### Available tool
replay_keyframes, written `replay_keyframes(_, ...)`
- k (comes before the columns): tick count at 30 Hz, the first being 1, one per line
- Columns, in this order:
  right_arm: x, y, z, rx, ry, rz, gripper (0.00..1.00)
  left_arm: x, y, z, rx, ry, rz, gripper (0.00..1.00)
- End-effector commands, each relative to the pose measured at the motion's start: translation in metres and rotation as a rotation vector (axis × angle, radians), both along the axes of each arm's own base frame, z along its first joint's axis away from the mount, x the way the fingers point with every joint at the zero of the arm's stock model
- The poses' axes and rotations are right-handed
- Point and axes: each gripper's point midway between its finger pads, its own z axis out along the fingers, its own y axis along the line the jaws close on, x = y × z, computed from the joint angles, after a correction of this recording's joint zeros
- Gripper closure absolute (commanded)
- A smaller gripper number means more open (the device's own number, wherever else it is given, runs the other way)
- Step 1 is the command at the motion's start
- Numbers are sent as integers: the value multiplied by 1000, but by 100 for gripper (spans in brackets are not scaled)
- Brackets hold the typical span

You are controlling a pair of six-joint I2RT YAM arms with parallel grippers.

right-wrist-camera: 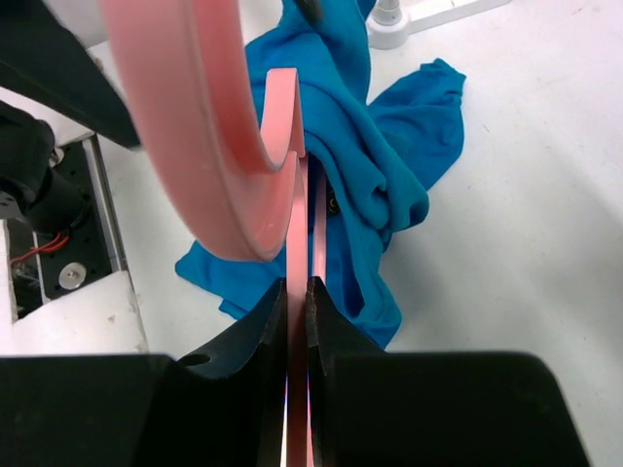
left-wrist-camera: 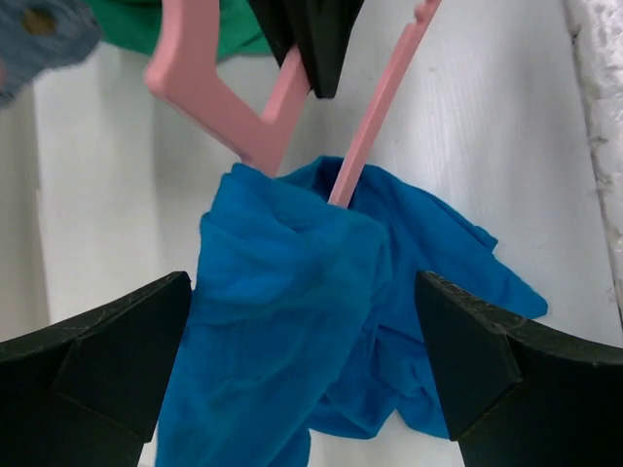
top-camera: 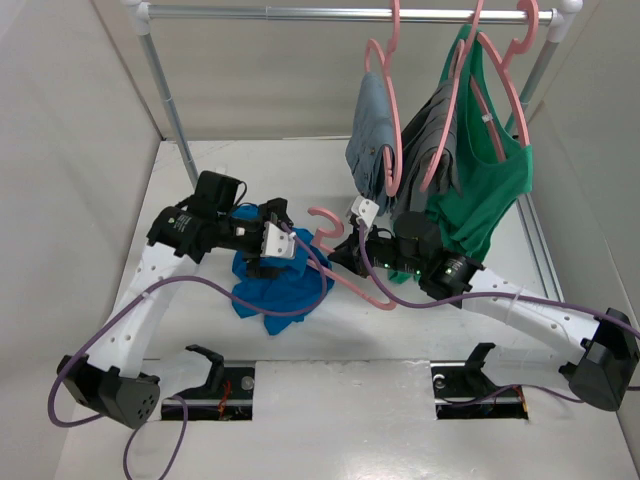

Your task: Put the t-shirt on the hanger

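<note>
- The right gripper (right-wrist-camera: 297,289) is pinched shut on a thin bar of the hanger (right-wrist-camera: 195,146). It holds the hanger tight so it does not wobble while the shirt goes on.
- The left gripper (left-wrist-camera: 302,282) has its fingers (left-wrist-camera: 97,370) spread wide. The shirt (left-wrist-camera: 282,292) bunches up between them, but they are not squeezing it. I think it is set to grab the cloth and pull it along the hanger.
- From above, the two grippers sit close together in the middle of the table (top-camera: 200,165). The left gripper (top-camera: 270,240) is over the shirt and the right gripper (top-camera: 352,250) is just beside it.
- The hanger (top-camera: 368,292) is low over the table, with its hook (top-camera: 322,216) pointing to the back. One pink arm pokes into a fold of the shirt. That looks like the start of getting the shirt on.
- The shirt (top-camera: 285,285) is a crumpled blue heap. Part of it is already on the hanger's arm, which holds it up off the table.
- At the back, a green top (top-camera: 490,190) and grey clothes (top-camera: 440,140) hang from the rail (top-camera: 350,14) on other pink hangers. They are close beside the right gripper.
- I can see no names or words on anything. A small white tag (top-camera: 487,120) sits by the green top's strap, but it is too small to read.
</note>
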Motion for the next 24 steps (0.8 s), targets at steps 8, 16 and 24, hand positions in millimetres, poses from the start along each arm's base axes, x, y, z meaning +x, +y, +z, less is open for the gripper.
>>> replay_keyframes(8,-2,13,51,106,-105,62,100,66,-12,-37,12,-53,157,5)
replay_keyframes(16,-1,13,51,99,-121,65,100,39,-10,-73,113,47,38,71)
replay_keyframes(24,15,12,46,69,-125,-8,100,28,0,-55,105,78,80,100)
